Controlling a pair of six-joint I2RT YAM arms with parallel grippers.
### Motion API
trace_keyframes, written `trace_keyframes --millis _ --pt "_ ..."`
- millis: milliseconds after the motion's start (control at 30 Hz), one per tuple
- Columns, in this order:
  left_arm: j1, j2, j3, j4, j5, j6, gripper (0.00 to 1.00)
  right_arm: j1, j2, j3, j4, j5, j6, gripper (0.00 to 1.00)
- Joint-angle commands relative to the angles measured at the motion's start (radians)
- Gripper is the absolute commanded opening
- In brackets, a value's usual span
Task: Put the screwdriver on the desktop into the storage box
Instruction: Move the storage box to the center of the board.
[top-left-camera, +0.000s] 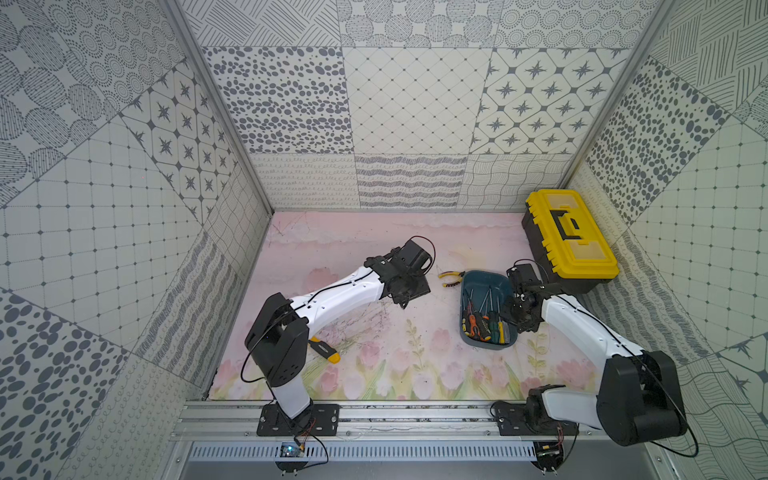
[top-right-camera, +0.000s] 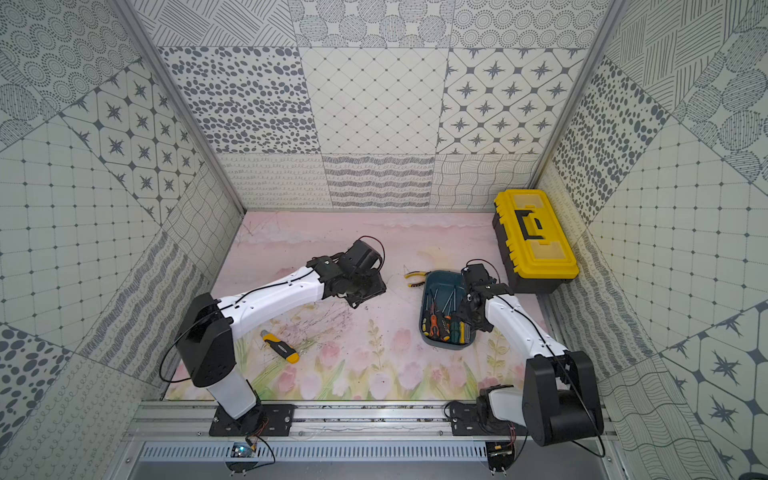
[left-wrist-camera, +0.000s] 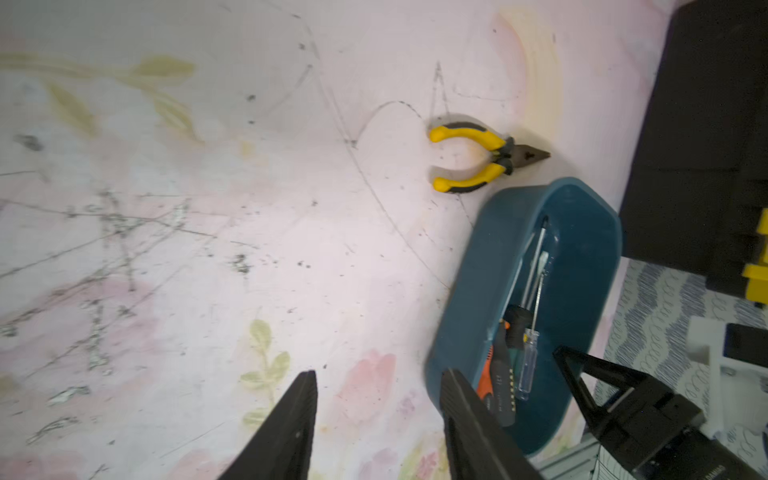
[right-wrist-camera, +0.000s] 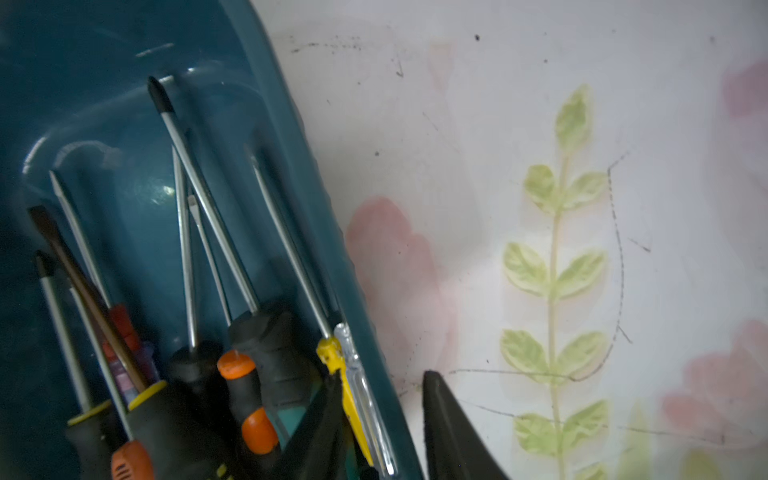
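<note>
Screwdrivers (top-left-camera: 484, 322): all the ones we see lie inside the box (top-left-camera: 484, 280), a mixed bunch. The handles are piled at the near end and the shafts point to the far end. Handles are orange-black, green, yellow-black and one clear.

The box sits on the bench (top-left-camera: 353, 257), right of centre, with its long axis running roughly near to far.

The right end effector (right-wrist-camera: 382, 378) is at the box's near right side, by the handles. In the wrist view it sits astride the box wall. One finger is dipped inside among the handles. The outer finger (right-wrist-camera: 449, 432) is outside over the bench, and a thin strip of bench shows between it and the wall. We call it partly spread, pinching nothing that we can see. The clear screwdriver (right-wrist-camera: 365, 399) lies along the wall right next to the inner finger; we can't tell if they touch.

The left end effector (left-wrist-camera: 380, 374) is above bare bench to the left of the box, well clear of it. Its fingers (left-wrist-camera: 291, 428) are spread with nothing between them.

Yellow pliers (left-wrist-camera: 478, 160) lie flat just beside the box's far left corner, not touching it as far as we can see.

A yellow-black knife (top-right-camera: 280, 347) lies on the bench near the left arm's (top-left-camera: 336, 291) base, partly hidden by that arm in a top view.

A black toolbox (top-left-camera: 569, 237) with its yellow lid shut stands in the far right corner, near the box.

The bench is scuffed with dark scratches at centre.
</note>
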Motion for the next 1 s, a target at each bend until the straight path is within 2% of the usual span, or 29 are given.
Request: trace_keyframes --millis 0,200,367,667,833,900,933,967 --pt "0.073 -0.125 -0.152 0.073 -0.074 -0.051 0.52 -0.002 0.033 0.033 0.113 -0.038 -0.080 0.23" --pt "0.143 -0.197 -0.217 0.051 -0.084 -0.049 0.51 0.001 0.078 0.036 0.152 -0.072 -0.123 0.07" --pt "0.183 -0.232 -0.239 0.033 -0.091 -0.026 0.52 0.063 0.083 0.056 0.164 -0.107 -0.158 0.00" --pt "0.233 -0.371 -0.317 0.007 -0.193 0.039 0.51 0.289 0.120 0.114 0.160 -0.118 -0.160 0.00" --pt "0.250 -0.449 -0.361 -0.027 -0.307 0.100 0.52 0.383 0.202 0.157 0.192 -0.126 -0.131 0.00" --pt "0.254 -0.471 -0.373 -0.056 -0.376 0.118 0.57 0.404 0.236 0.182 0.204 -0.133 -0.122 0.00" --pt "0.257 -0.482 -0.378 -0.071 -0.411 0.129 0.60 0.411 0.250 0.190 0.206 -0.135 -0.117 0.06" --pt "0.265 -0.493 -0.385 -0.081 -0.440 0.142 0.61 0.416 0.259 0.203 0.206 -0.135 -0.114 0.17"
